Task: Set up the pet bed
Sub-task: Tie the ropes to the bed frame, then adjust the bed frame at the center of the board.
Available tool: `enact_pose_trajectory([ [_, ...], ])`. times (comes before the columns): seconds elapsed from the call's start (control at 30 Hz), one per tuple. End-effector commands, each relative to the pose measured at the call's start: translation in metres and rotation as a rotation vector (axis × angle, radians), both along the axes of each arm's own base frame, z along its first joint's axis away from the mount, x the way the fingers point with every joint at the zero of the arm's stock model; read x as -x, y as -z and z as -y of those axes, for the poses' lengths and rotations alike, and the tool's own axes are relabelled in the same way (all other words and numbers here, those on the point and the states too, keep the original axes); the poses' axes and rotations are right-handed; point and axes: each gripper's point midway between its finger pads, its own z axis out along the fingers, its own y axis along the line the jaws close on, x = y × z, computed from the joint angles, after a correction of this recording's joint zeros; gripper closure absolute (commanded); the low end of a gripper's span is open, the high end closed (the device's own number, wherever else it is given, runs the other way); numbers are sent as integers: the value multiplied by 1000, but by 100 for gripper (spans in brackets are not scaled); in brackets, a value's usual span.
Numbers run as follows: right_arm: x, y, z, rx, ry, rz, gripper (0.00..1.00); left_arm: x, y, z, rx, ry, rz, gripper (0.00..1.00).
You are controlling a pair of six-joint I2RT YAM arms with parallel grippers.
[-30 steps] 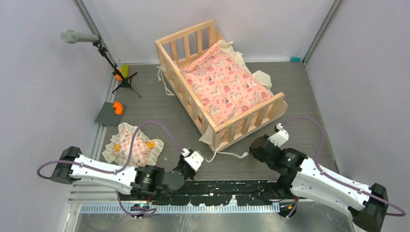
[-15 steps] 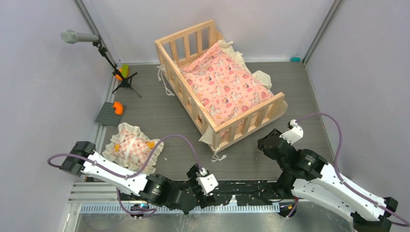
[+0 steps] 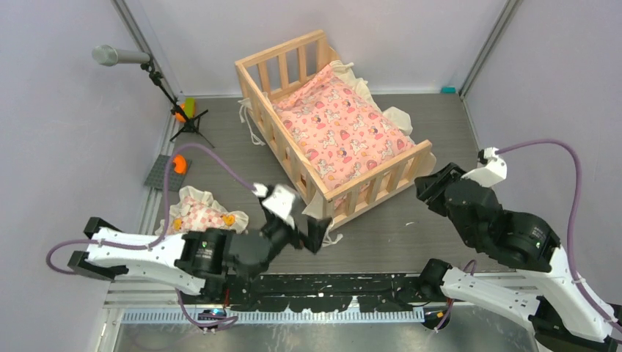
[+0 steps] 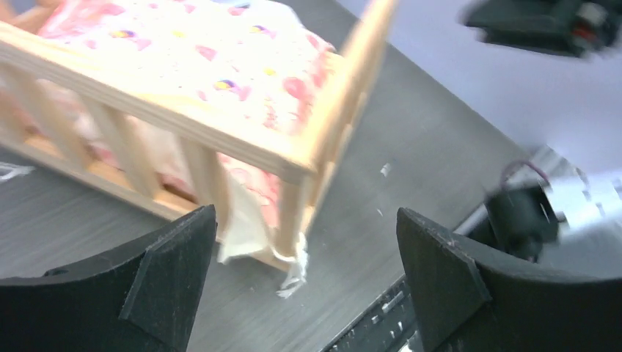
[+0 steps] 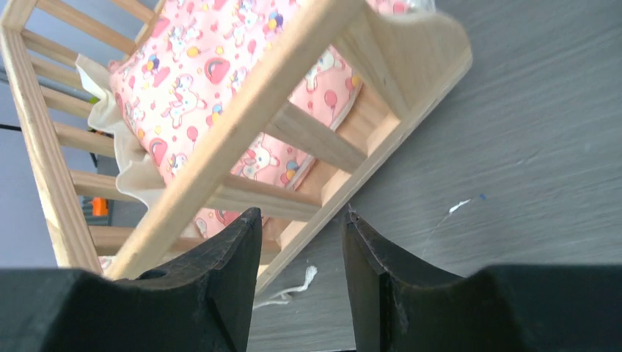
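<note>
Pale natural-wood pet bed (image 3: 375, 170), crib-shaped with slatted rails and a plank base, stands diagonally at the far centre of the grey wood-grain table (image 3: 447, 125). A pink printed cushion (image 3: 337, 128) with a cream frill fills it, and the frill spills through the slats at the near-left corner. A small frilled pillow (image 3: 202, 220) lies well apart, near left. The left gripper (image 3: 309, 229) is released, jaws wide, just short of the bed's near corner post. The right gripper (image 5: 301, 220) is parted and grasps nothing, beside the near-right rail end. Bare tabletop lies right of the bed.
</note>
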Motion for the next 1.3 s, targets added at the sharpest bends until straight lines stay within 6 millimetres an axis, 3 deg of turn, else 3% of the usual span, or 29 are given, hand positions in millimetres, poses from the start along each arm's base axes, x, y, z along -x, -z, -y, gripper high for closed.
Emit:
enact_pose_trajectory([
  [0.0, -9, -33, 17, 183, 32, 27, 51, -57, -37, -26, 63, -209, -60, 6],
  [0.1, -12, -53, 22, 207, 46, 52, 50, -91, -60, -37, 70, -321, -66, 6],
  [0.23, -10, -57, 24, 189, 51, 66, 50, -137, -63, -45, -26, -469, -140, 7],
  [0.37, -6, -48, 24, 169, 38, 52, 51, -179, -40, -60, -198, -652, -227, 7],
  [0.5, -1, -42, 25, 157, 22, 45, 50, -204, -12, -71, -236, -738, -308, 9],
  [0.73, 6, -35, 36, 160, 26, 51, 50, -219, 26, -77, -246, -767, -404, 22],
  [1.03, 11, -28, 42, 152, 31, 56, 51, -235, 59, -55, -320, -642, -474, 41],
  [1.27, 10, -26, 45, 164, 42, 58, 51, -220, 74, -56, -433, -512, -473, 88],
])
